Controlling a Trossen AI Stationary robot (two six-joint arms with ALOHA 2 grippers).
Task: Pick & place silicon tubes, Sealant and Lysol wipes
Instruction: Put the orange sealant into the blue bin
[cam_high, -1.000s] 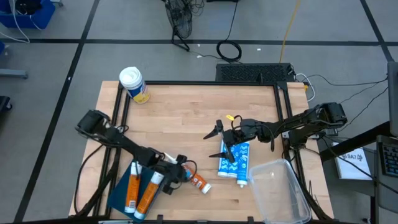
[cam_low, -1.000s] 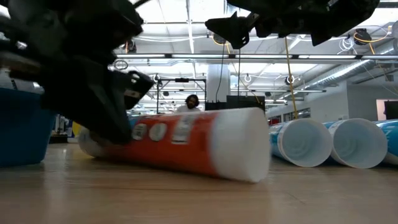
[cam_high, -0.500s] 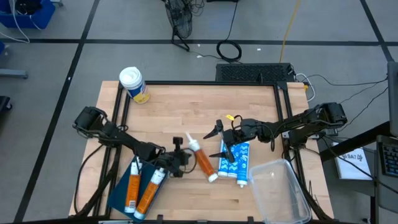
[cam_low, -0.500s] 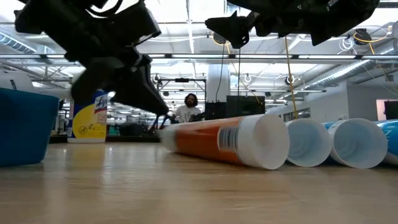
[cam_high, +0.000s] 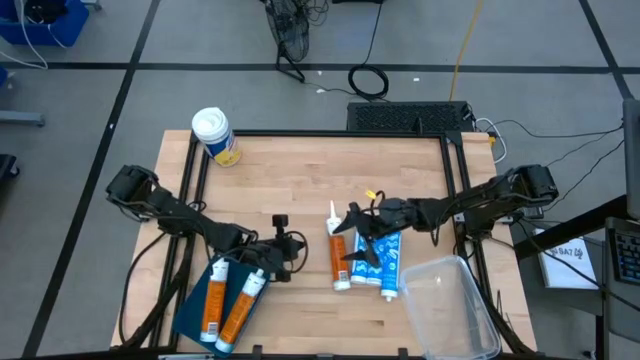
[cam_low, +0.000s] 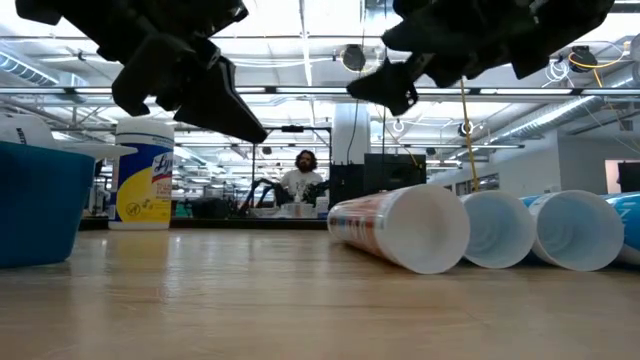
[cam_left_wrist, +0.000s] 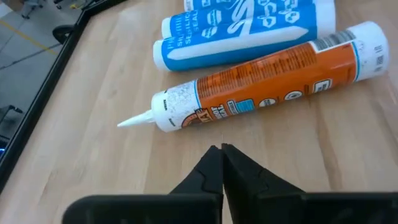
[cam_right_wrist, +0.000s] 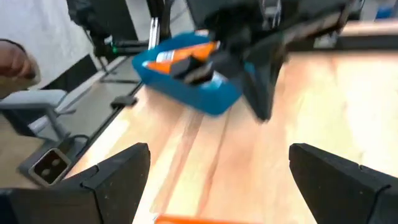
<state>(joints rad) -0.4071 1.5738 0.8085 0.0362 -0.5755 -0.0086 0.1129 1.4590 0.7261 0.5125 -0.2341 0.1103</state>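
Observation:
An orange sealant tube (cam_high: 338, 256) lies on its side on the table, nozzle toward the far edge, beside three blue silicone tubes (cam_high: 378, 258). It also shows in the left wrist view (cam_left_wrist: 267, 90) and the low view (cam_low: 395, 225). My left gripper (cam_high: 283, 243) is shut and empty, raised just left of the orange tube (cam_left_wrist: 222, 167). My right gripper (cam_high: 360, 238) is open above the tubes (cam_right_wrist: 221, 180). The Lysol wipes canister (cam_high: 215, 135) stands upright at the far left corner (cam_low: 145, 185).
A blue tray (cam_high: 195, 310) holding two more orange tubes (cam_high: 225, 305) sits at the near left. A clear plastic bin (cam_high: 448, 305) stands at the near right. Bare wood lies between the canister and the tubes. A person sits in the room behind (cam_low: 303, 180).
The orange tube has slid from near the blue tray toward the right and turned about, so it now lies alongside the blue tubes with its nozzle toward the far edge. My left gripper has risen and drawn back from it. My right gripper has come down toward the tubes.

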